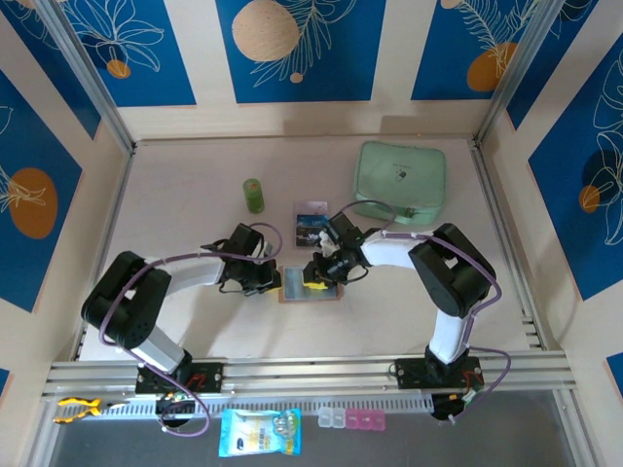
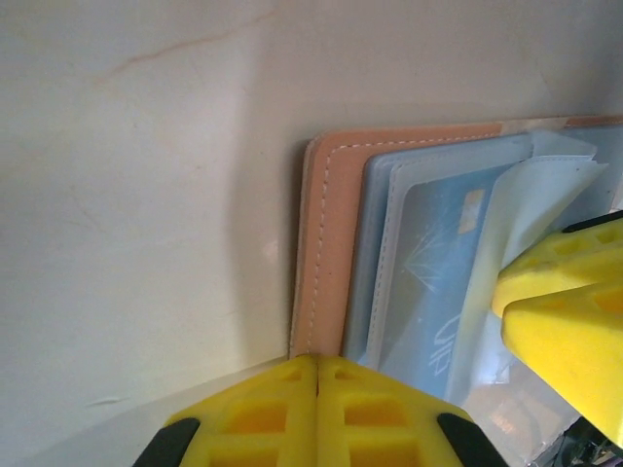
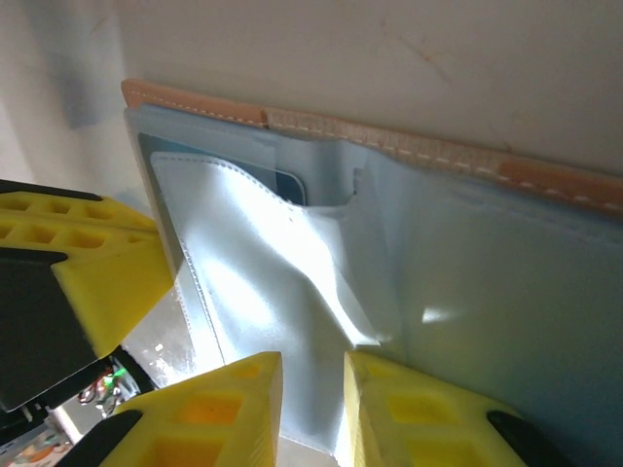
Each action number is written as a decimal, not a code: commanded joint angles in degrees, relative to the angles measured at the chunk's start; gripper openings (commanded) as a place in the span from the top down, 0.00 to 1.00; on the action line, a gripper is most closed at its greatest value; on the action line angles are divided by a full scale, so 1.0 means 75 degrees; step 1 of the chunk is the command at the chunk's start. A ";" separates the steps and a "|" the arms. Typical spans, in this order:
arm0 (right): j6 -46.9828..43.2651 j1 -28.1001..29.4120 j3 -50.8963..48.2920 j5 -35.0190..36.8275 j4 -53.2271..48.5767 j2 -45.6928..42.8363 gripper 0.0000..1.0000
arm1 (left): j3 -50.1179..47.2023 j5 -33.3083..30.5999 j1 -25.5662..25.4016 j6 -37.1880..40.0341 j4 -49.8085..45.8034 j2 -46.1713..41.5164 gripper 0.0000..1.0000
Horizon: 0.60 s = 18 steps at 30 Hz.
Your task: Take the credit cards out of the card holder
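Observation:
The card holder [image 1: 292,293] lies open on the table between my two arms, salmon rim outside [image 2: 331,243], greyish-blue panels inside [image 3: 506,292]. A blue credit card [image 2: 433,282] sits in its clear pocket, and a corner of this card [image 3: 289,185] peeks out above the wrinkled sleeve. Printed cards lie in a pale pink, clear box on the table behind the holder. My left gripper [image 2: 317,362] is shut, its tips against the holder's salmon edge. My right gripper [image 3: 311,389] is down on the clear sleeve, jaws a narrow gap apart with the plastic showing between them.
A mint-green pouch [image 1: 399,183] rests at the back right and a small green bottle [image 1: 254,195] stands at the back left. On the near rail lie a blue snack packet [image 1: 259,432] and pink pill boxes [image 1: 352,419]. Walls close in on three sides.

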 commanded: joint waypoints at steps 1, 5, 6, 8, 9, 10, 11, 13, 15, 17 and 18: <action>0.0161 -0.0153 -0.0310 -0.0546 0.0484 -0.0133 0.75 | 0.0268 -0.0114 -0.0071 -0.0124 -0.0205 -0.0343 0.94; 0.0204 -0.0234 -0.0479 -0.0740 0.0760 -0.0090 0.76 | 0.0461 -0.0002 -0.0164 -0.0272 -0.0124 -0.0442 0.85; 0.0212 -0.0249 -0.0505 -0.0766 0.0815 -0.0068 0.76 | 0.0486 0.0030 -0.0208 -0.0342 -0.0046 -0.0424 0.83; 0.0241 -0.0288 -0.0557 -0.0819 0.0872 -0.0043 0.76 | 0.0519 0.0089 -0.0306 -0.0456 0.0074 -0.0362 0.77; 0.0253 -0.0294 -0.0590 -0.0837 0.0909 -0.0050 0.76 | 0.0525 0.0118 -0.0354 -0.0527 0.0169 -0.0298 0.75; 0.0260 -0.0305 -0.0613 -0.0846 0.0944 -0.0047 0.76 | 0.0505 0.0149 -0.0391 -0.0586 0.0292 -0.0227 0.74; 0.0269 -0.0309 -0.0617 -0.0850 0.0963 -0.0054 0.76 | 0.0495 0.0223 -0.0417 -0.0644 0.0391 -0.0153 0.73; 0.0279 -0.0315 -0.0631 -0.0869 0.0986 -0.0028 0.76 | 0.0486 0.0248 -0.0471 -0.0720 0.0499 0.0000 0.72; 0.0279 -0.0316 -0.0626 -0.0884 0.1003 -0.0019 0.76 | 0.0463 0.0147 -0.0493 -0.0740 0.0469 0.0066 0.72; 0.0278 -0.0316 -0.0635 -0.0898 0.1009 -0.0012 0.76 | 0.0440 0.0115 -0.0487 -0.0759 0.0474 0.0120 0.71; 0.0276 -0.0318 -0.0642 -0.0899 0.1008 -0.0018 0.76 | 0.0440 0.0118 -0.0492 -0.0769 0.0463 0.0137 0.70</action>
